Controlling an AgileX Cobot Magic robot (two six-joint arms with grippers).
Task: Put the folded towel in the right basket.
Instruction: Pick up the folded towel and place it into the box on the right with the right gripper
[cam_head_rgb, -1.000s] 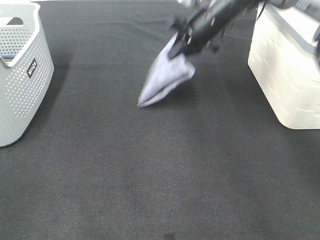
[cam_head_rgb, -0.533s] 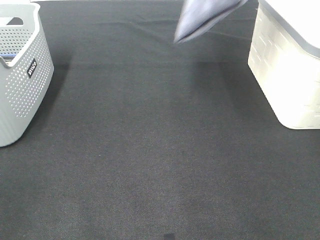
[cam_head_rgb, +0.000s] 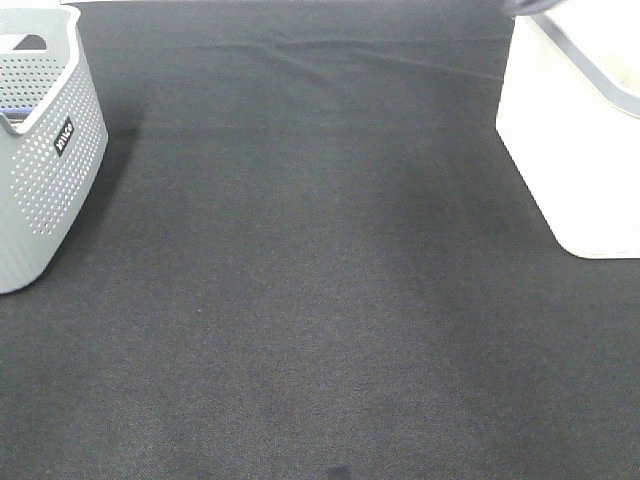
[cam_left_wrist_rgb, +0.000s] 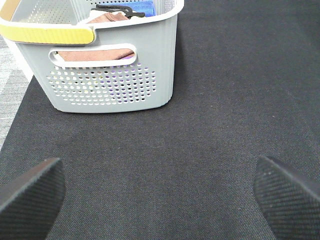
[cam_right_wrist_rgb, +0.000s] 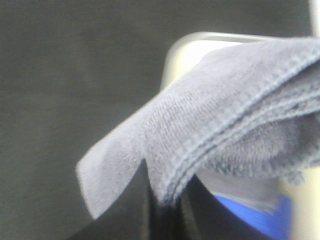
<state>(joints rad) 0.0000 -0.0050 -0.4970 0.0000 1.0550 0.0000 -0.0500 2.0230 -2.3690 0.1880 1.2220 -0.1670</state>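
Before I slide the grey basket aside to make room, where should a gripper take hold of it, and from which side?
Probably the yellow rim above the handle slot in the end wall of the grey basket: slot and rim leave a bar narrow enough to pinch. Come down from above at the end facing the open left gripper, jaws straddling the rim, one inside, one outside.

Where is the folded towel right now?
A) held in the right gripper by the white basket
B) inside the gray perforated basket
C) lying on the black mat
A: the right wrist view shows the towel pinched in the right gripper, with the white basket rim just behind it.
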